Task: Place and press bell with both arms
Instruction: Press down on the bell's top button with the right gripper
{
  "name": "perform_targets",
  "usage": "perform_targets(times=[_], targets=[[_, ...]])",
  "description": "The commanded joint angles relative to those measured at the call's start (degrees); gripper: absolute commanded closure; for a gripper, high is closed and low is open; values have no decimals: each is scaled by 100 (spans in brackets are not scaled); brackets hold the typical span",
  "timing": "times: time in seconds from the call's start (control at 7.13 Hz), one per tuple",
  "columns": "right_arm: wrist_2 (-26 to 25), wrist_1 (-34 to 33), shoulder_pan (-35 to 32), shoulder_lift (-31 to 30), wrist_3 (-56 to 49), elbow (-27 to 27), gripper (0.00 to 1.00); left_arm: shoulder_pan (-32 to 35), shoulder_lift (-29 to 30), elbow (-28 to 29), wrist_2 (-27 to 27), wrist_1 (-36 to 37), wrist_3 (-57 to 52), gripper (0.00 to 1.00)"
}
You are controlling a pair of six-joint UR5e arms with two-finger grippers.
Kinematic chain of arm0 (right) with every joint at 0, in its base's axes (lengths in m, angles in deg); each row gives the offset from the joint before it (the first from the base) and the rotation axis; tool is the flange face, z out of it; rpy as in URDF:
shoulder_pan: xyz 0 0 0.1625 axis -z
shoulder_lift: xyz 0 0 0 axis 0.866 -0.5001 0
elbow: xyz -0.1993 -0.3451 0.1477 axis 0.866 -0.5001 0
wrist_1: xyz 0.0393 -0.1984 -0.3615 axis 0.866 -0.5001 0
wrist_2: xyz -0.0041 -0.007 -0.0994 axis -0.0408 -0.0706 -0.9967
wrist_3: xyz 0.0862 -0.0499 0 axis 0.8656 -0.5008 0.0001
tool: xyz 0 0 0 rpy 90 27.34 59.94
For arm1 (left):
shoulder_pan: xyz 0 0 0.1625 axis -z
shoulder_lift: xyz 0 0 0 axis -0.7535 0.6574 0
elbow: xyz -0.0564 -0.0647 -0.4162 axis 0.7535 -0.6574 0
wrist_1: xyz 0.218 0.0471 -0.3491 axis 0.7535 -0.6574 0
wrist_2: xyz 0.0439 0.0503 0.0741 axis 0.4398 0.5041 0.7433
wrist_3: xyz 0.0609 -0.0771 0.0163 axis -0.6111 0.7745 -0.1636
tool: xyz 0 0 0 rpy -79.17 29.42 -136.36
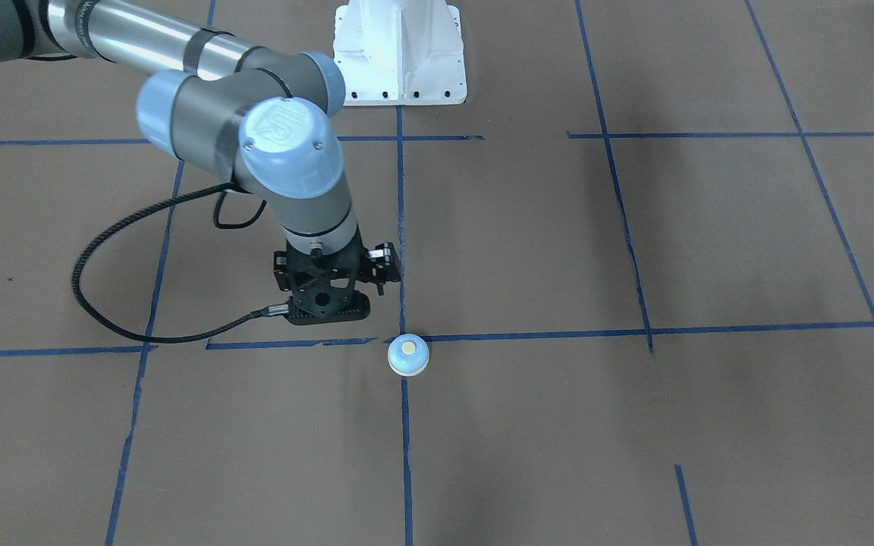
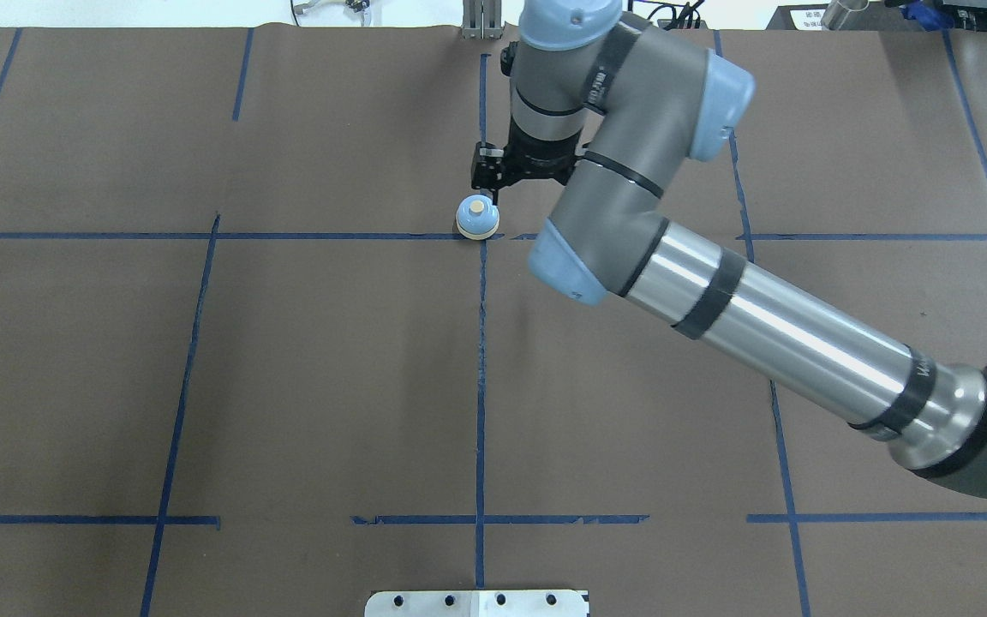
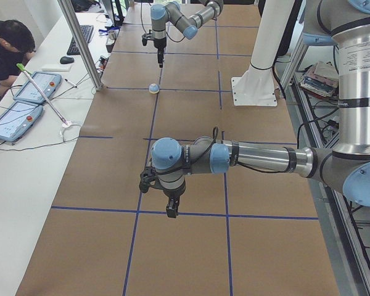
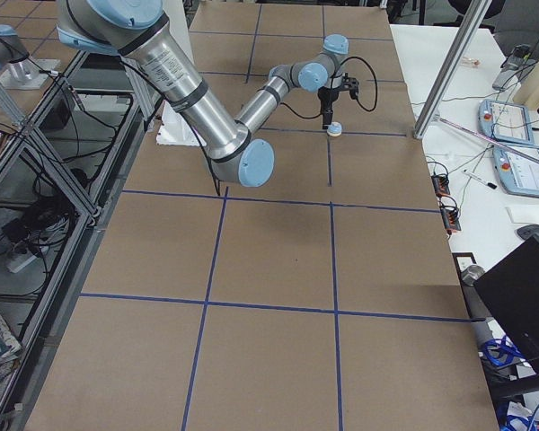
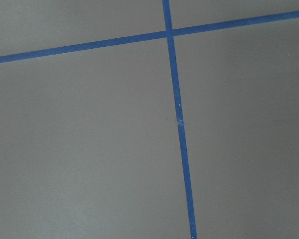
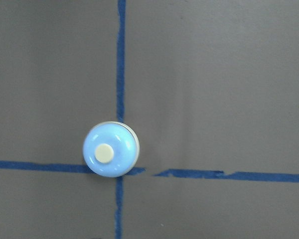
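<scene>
Sitting placed on the desk, the bell awaits pressing; right end effector is open, empty; left end effector, cannot tell.

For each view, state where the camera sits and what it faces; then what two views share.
Front-facing: across table, facing pedestal; right arm.
Overhead: from behind, looking down; right arm.
Exterior left: table's left end; left arm near.
Exterior right: opposite end; right arm near.
Left wrist: straight down, tape only.
Right wrist: straight down, bell.
Shared: overhead and right wrist show bell.
</scene>
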Motion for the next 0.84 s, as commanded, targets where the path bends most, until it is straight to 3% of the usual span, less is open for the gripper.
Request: perform_targets(times=[0.0, 0.7], targets=[[-381, 690, 168, 962, 477, -1551, 98, 6, -44, -24, -148, -13, 58, 0], [-585, 1033, 317, 947, 469, -2099, 100, 6, -36, -33, -157, -13, 120, 0]])
